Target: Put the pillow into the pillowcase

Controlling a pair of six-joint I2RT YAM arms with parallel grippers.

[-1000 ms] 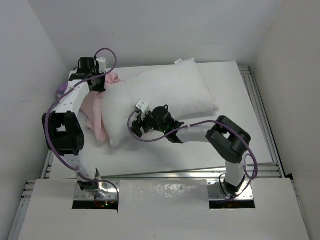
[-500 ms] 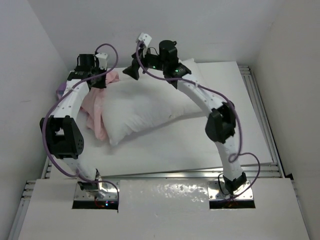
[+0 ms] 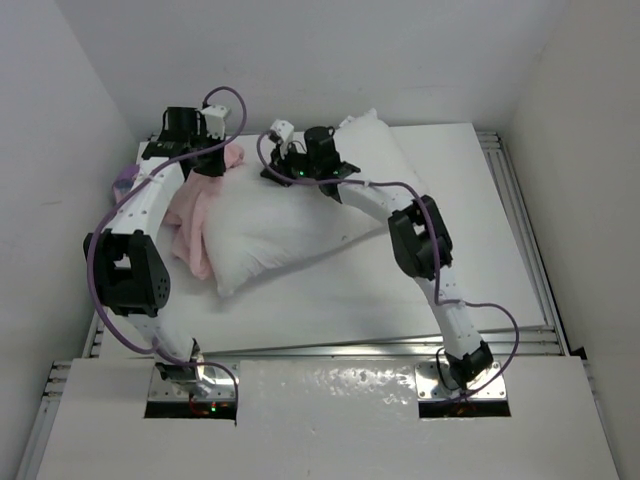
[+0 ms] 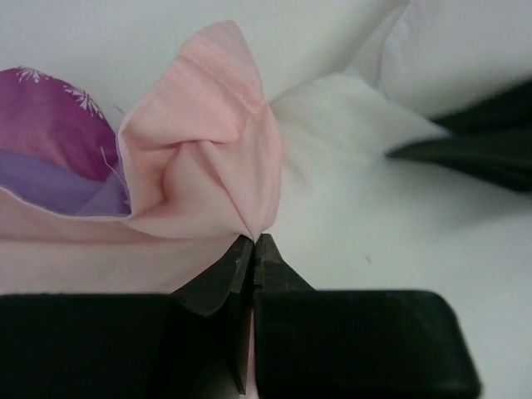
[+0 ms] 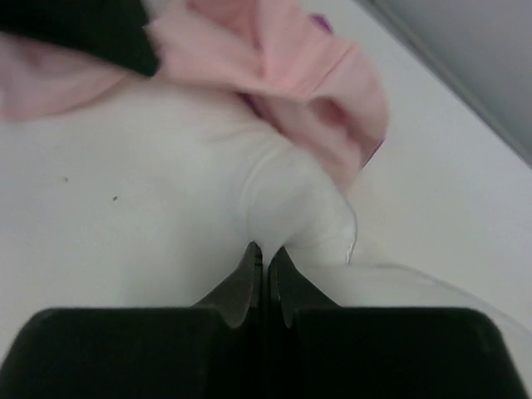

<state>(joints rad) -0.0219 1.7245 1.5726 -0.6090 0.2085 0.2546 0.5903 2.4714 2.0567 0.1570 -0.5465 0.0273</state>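
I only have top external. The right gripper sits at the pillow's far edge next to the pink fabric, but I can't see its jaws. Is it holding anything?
Observer: Yes. In the right wrist view the right gripper is shut, pinching a peak of white pillow fabric.
Operator: And the left one?
Observer: The left wrist view shows the left gripper shut on a bunched fold of the pillowcase, with its pale pink inner side facing the camera.
Operator: How close is the case to the pinched corner?
Observer: In the right wrist view the pink folds lie just beyond the pinched peak. I can't tell whether they touch.
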